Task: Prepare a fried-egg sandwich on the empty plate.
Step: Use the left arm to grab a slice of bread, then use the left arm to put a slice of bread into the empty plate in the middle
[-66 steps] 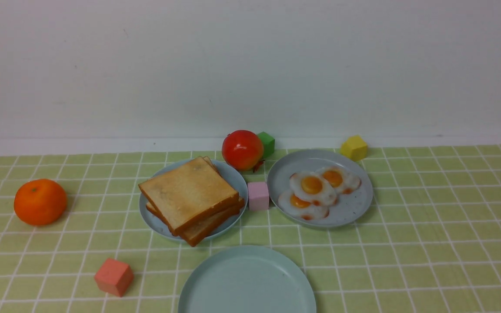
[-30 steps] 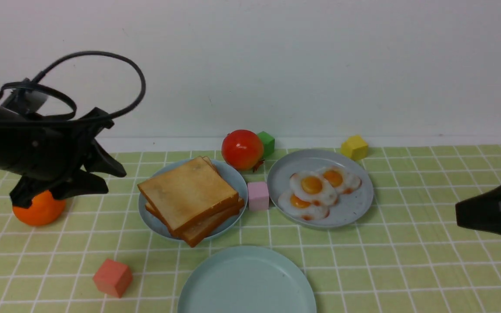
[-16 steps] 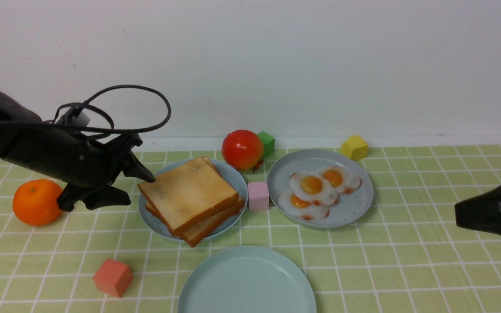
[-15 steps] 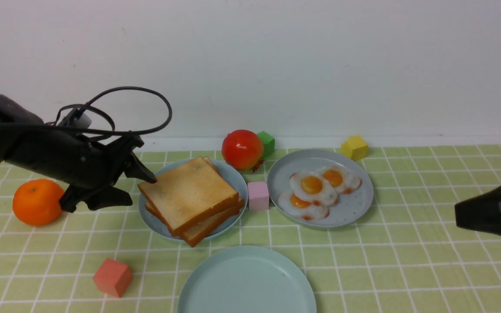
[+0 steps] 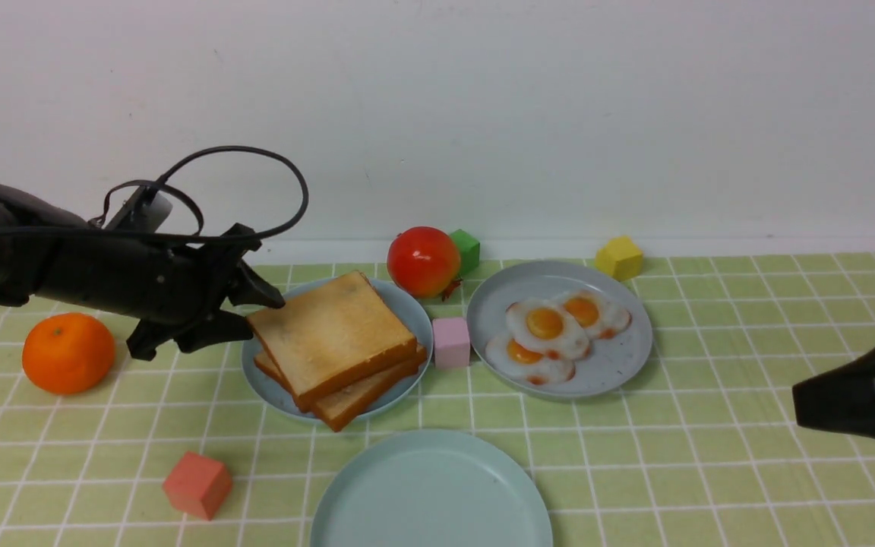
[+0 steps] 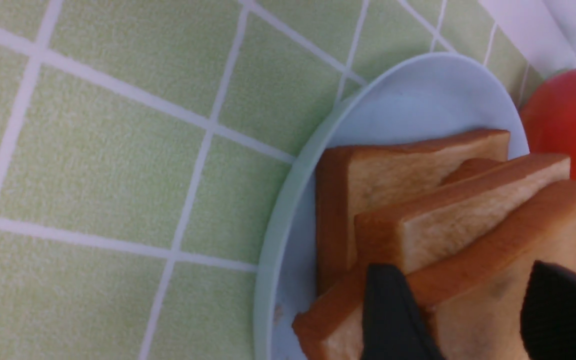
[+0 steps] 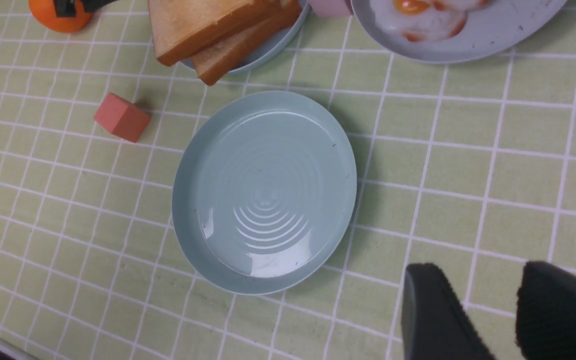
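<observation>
Several toast slices (image 5: 335,338) are stacked on a grey-blue plate (image 5: 407,304). My left gripper (image 5: 263,315) is open around the top slice's left corner. One finger lies over the top face and the other sits at the crust below. In the left wrist view the top slice (image 6: 473,320) shows between the fingers (image 6: 393,310). Three fried eggs (image 5: 544,325) lie overlapping on a second grey-blue plate (image 5: 620,357). The pale mint plate (image 5: 430,494) is bare at the front. My right gripper (image 5: 802,396) hovers open at the far right, away from the plates (image 7: 263,190), holding nothing.
An orange (image 5: 69,353) sits just below the left arm. A tomato (image 5: 422,262) and green block (image 5: 466,251) stand behind the plates. A pink block (image 5: 451,342) sits between them. A yellow block (image 5: 618,258) is back right, a coral block (image 5: 196,484) front left.
My left arm has come in from the left and reached the toast stack, its jaws now around the top slice's corner. That slice has shifted slightly. The right gripper has moved down and sideways.
</observation>
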You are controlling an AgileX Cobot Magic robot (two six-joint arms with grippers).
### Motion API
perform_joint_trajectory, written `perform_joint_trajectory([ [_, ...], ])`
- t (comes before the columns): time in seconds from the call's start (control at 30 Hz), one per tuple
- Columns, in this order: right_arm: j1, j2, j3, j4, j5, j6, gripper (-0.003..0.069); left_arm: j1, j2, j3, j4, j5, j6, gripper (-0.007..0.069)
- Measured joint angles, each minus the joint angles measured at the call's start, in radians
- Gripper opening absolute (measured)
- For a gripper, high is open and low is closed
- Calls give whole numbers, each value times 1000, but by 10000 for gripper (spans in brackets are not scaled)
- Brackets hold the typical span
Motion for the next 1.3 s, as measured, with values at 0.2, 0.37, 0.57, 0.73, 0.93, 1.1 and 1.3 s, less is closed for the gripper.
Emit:
perform_joint_trajectory([
  [0.2,0,0,0,0,15,1,272,0,0,0,13,12,48,78],
  [0.37,0,0,0,0,22,1,272,0,-21,0,17,27,79,11],
  [0.57,0,0,0,0,26,1,269,-4,-135,0,18,140,183,11],
  [0.73,0,0,0,0,30,1,248,-117,-195,117,15,222,232,11],
  [0.93,0,0,0,30,30,1,236,-257,-195,294,19,25,236,11],
  [1.1,0,0,0,62,30,1,237,-305,-195,338,40,-88,235,11],
  [1.3,0,0,0,69,32,1,238,-315,-195,340,46,-94,199,66],
])
